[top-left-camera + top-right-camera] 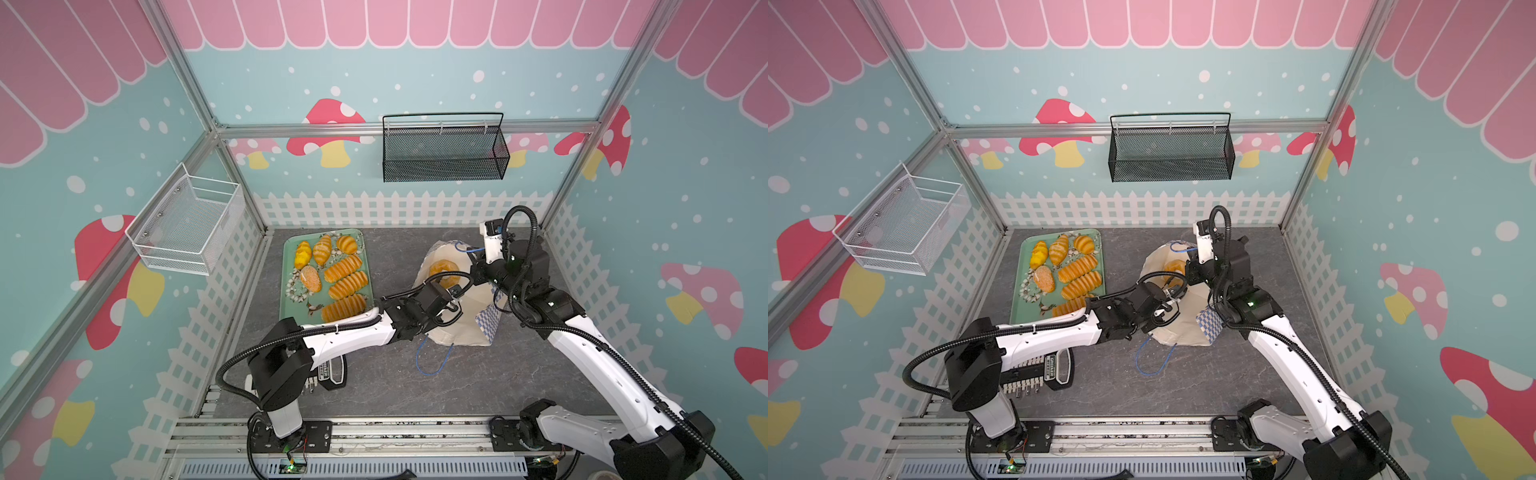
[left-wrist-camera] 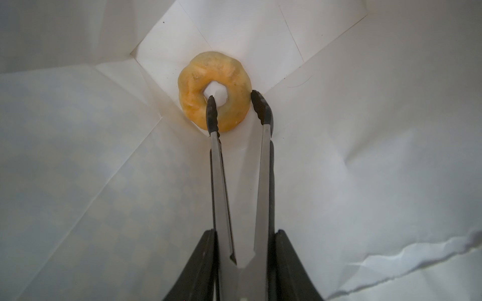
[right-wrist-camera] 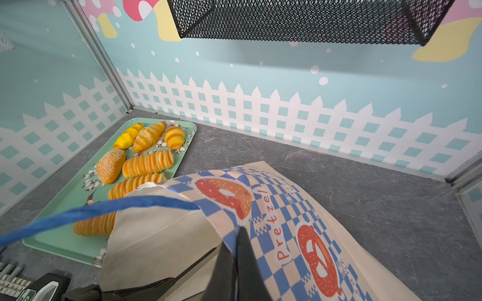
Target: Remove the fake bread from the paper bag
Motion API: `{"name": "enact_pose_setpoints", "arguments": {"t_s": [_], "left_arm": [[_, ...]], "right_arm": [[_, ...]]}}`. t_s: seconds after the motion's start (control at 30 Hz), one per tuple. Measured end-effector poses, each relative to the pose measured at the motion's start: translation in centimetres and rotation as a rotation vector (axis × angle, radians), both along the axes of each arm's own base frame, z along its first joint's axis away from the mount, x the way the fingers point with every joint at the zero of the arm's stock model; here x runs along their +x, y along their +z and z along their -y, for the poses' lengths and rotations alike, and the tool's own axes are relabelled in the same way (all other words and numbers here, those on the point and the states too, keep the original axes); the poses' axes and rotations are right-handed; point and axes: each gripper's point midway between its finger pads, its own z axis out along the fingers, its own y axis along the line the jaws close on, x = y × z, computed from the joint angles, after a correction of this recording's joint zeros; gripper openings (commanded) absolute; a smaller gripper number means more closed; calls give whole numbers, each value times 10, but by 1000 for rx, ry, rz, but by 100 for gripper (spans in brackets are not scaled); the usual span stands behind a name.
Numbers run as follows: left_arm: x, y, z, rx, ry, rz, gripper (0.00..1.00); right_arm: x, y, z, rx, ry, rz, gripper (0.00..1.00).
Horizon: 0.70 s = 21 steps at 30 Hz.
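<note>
Tray (image 3: 60, 234): seven pastries (image 1: 348, 284). Three ribbed loaves (image 3: 148, 163), two croissants (image 3: 148, 136), one yellow roll (image 3: 128, 135), one seeded bun (image 3: 110, 166). One ring doughnut (image 2: 193, 86), one paper bag (image 3: 273, 208), one tongs (image 2: 219, 182), two wire baskets (image 1: 444, 153).

Lab robot cell, aluminium frame (image 1: 257, 132), cartoon walls (image 1: 415, 83)

The left arm (image 1: 1059, 334) partly hides one ribbed loaf (image 1: 1068, 307) (the nearest), and a cord handle (image 3: 86, 212) is blurred.

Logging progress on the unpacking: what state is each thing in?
paper bag: rim pinched by right pincer, mouth open
tongs: clamped in left pincer, tips apart
ring doughnut: inside the bag, tong tips straddling its side
tray: carrying seven breads
</note>
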Motion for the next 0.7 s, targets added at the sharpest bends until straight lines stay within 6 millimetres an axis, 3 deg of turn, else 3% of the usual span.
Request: {"name": "enact_pose_setpoints", "arguments": {"t_s": [0.7], "left_arm": [[4, 0, 11, 4, -49, 37, 27]], "right_arm": [[2, -4, -2, 1, 5, -12, 0]]}}
